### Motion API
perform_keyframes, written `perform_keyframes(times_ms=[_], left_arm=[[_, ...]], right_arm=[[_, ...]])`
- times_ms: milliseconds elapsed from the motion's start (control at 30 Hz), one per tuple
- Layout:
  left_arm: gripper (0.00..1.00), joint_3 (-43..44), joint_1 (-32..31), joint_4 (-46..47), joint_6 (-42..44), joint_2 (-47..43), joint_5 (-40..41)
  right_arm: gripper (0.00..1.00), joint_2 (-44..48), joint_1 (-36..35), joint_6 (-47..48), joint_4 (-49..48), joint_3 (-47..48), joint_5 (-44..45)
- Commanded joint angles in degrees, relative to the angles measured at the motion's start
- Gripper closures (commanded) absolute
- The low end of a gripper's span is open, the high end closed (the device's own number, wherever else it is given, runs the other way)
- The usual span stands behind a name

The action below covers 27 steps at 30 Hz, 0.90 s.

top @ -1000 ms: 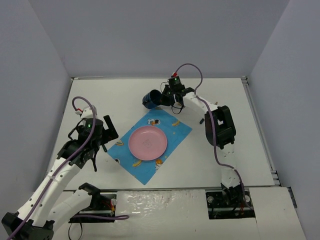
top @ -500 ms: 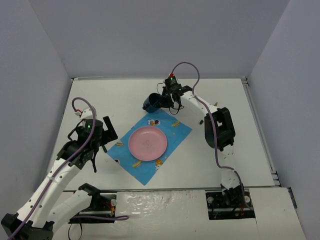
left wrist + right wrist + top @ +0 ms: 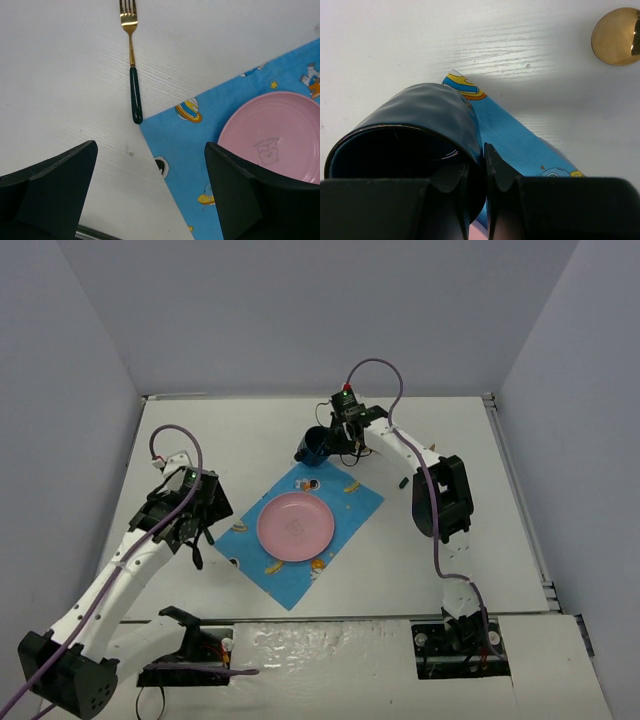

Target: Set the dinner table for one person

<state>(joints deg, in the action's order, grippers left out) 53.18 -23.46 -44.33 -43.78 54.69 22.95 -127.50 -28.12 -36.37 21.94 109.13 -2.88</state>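
Note:
The white dinner table (image 3: 230, 430) carries a blue patterned mat (image 3: 300, 530) with a pink plate (image 3: 295, 525) on it. My right gripper (image 3: 327, 443) is shut on the wall of a dark blue cup (image 3: 313, 447), one finger inside and one outside, just above the mat's far corner. In the right wrist view the cup (image 3: 420, 125) fills the left side, with the gripper (image 3: 484, 152) pinching its rim. My left gripper (image 3: 197, 512) is open and empty, left of the mat. In the left wrist view it (image 3: 150, 200) hovers over the mat's edge (image 3: 200, 165), with a gold fork with a dark green handle (image 3: 132, 65) lying ahead.
A gold spoon bowl (image 3: 615, 35) lies on the table at the right wrist view's top right. The plate (image 3: 275, 135) shows at the right of the left wrist view. Grey walls enclose the table on three sides; metal rails (image 3: 520, 490) run along its edges.
My right gripper has carried the cup a little to the right, towards the mat's far corner. My left arm has moved forward and its gripper has turned, staying left of the mat.

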Motion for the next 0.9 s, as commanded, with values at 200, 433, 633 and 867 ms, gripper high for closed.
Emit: perform_keyframes(times_ms=[200, 433, 633, 867], left_arm=[[0.19, 12.7, 9.8, -13.4, -3.5, 18.1, -2.9], [0.21, 13.3, 18.2, -8.6, 0.8, 27.3, -17.4], [0.24, 15.8, 19.8, -8.4, 0.5, 34.8, -20.4], [0.52, 14.6, 19.9, -5.2, -1.0, 41.5, -26.0]], right_arm=[[1.00, 6.9, 0.2, 0.6, -2.2, 4.2, 0.4], [1.00, 7.9, 0.2, 0.9, -1.8, 3.4, 0.8], [1.00, 7.7, 0.3, 1.4, -1.7, 3.0, 0.7], [1.00, 6.7, 0.3, 1.8, -1.7, 3.1, 0.5]])
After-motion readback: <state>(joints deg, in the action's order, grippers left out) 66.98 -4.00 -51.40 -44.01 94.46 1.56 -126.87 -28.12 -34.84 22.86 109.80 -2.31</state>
